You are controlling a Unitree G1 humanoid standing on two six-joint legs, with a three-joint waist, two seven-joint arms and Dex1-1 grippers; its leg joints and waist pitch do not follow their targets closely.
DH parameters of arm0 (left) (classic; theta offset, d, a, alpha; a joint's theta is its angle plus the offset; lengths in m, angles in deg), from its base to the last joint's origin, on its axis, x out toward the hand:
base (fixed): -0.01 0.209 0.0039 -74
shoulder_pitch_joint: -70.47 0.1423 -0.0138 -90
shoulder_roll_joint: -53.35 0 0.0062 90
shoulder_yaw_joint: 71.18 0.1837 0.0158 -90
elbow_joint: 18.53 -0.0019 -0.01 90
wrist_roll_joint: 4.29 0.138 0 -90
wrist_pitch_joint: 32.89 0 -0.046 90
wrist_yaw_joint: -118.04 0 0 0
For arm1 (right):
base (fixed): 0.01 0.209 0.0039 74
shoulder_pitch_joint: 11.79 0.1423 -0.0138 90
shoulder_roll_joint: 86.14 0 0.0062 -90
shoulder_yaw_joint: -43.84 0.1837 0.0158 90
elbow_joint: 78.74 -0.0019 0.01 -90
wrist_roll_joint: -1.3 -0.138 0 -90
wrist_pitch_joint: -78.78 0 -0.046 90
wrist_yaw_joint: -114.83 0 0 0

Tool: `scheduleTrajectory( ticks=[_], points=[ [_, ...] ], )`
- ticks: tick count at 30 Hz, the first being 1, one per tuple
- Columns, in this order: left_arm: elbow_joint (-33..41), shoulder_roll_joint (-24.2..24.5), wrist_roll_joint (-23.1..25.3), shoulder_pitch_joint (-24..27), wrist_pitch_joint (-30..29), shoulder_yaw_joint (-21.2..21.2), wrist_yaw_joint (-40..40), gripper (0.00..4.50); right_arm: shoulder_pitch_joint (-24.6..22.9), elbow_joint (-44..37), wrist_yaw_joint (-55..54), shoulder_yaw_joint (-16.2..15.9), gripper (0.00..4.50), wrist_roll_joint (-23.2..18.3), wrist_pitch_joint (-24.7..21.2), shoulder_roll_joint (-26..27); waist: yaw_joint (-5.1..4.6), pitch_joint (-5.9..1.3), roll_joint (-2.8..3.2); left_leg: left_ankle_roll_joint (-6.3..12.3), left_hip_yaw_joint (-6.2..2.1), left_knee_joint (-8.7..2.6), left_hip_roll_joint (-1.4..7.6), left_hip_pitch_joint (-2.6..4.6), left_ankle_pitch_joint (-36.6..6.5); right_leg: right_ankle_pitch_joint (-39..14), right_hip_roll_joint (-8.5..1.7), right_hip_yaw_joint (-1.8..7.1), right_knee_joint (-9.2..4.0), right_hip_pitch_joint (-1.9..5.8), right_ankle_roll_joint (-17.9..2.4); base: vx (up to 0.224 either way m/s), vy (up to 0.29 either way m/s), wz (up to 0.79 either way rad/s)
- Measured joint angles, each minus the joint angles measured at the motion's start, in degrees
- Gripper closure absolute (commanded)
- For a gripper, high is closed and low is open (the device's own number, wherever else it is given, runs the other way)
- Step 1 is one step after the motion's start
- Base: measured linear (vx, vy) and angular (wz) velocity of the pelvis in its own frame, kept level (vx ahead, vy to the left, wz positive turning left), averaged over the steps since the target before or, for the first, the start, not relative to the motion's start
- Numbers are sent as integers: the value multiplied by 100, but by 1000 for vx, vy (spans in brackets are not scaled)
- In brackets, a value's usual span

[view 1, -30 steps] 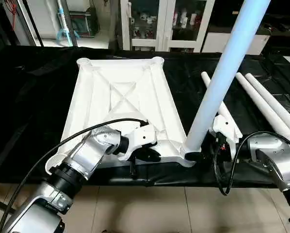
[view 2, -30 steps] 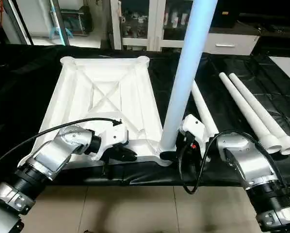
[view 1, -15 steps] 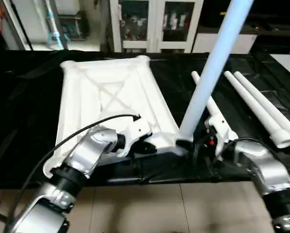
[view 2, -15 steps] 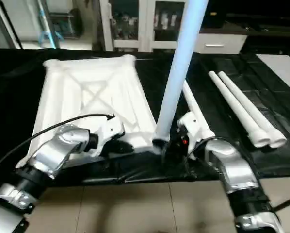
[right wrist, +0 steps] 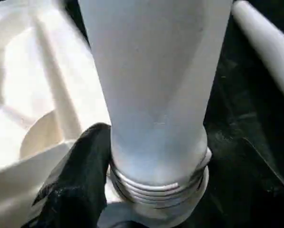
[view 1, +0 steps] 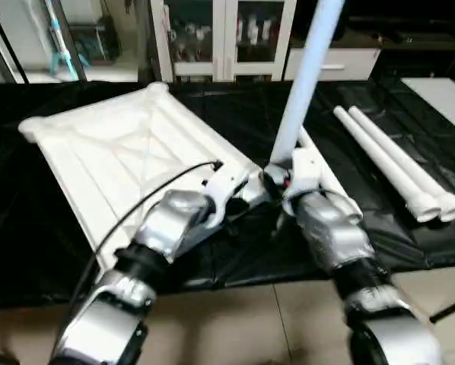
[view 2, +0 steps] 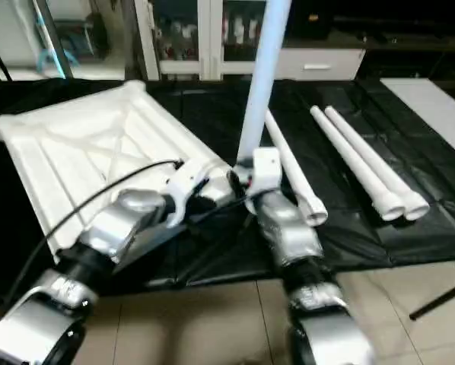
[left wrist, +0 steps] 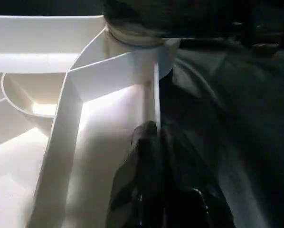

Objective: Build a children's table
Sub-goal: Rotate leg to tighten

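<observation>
Right wrist view: gripper (right wrist: 146,199) around upright leg (right wrist: 154,85)

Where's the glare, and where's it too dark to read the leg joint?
Left wrist view: the top glares white by the socket, while the left gripper and the cloth beside it are nearly black. Right wrist view: the leg is evenly lit and its threads are readable; the right gripper's finger is in shade.

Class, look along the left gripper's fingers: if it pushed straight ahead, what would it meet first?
Most likely the corner socket of the white table top, holding the upright leg; the left gripper, shut, already pinches a thin rib.
</observation>
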Motion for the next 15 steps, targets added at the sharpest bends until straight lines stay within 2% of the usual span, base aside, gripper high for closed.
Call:
scheduleTrajectory(
  ticks=[5,11,13,15],
  points=[
    [-6,-36,25,2,-85,-56,84,450,167,383,-231,66,183,32,258,153,-11,-21,-43,0,2,-3,0,-1,0,0,0,0,-4,-4,1,0,0,0],
    [51,19,17,32,-86,-57,83,450,184,654,-186,-4,183,166,759,189,-17,-20,-50,0,3,-7,0,-5,0,3,0,1,-4,-20,5,0,0,0],
    [91,56,10,54,-83,-57,80,450,173,666,-68,-1,127,165,832,165,-15,-19,-48,-1,3,-12,-1,-7,0,4,1,1,-4,-25,6,0,0,0],
    [163,66,-13,93,-86,-54,20,450,154,664,83,10,104,154,858,84,12,-18,-46,-1,3,-22,-1,-11,-1,4,1,1,-6,-28,5,0,0,0]
  ],
)
